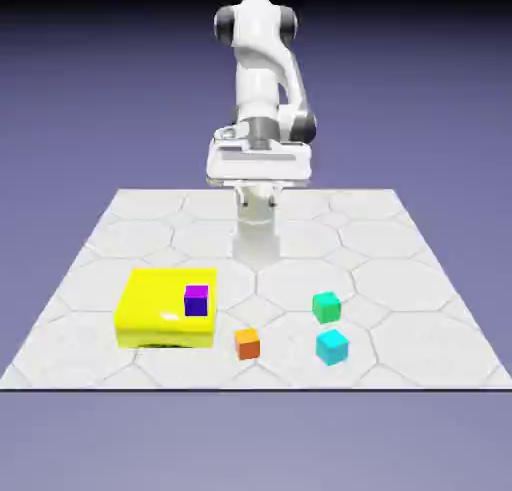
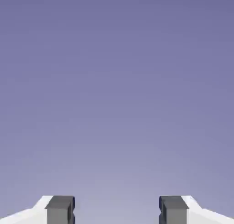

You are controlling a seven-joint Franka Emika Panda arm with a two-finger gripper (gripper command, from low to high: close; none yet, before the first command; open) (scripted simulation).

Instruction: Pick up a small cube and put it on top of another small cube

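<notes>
With its fingers spread and empty, the gripper (image 1: pixel 258 197) seems at the pre-pick step, next needing the green cube (image 1: pixel 327 307), toward five o'clock in the exterior view.

bright tabletop, dark upper edge, white glare on yellow block (image 1: pixel 165 304)

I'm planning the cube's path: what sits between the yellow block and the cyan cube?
The orange cube sits between the yellow block and the cyan cube, in the exterior view.
</notes>
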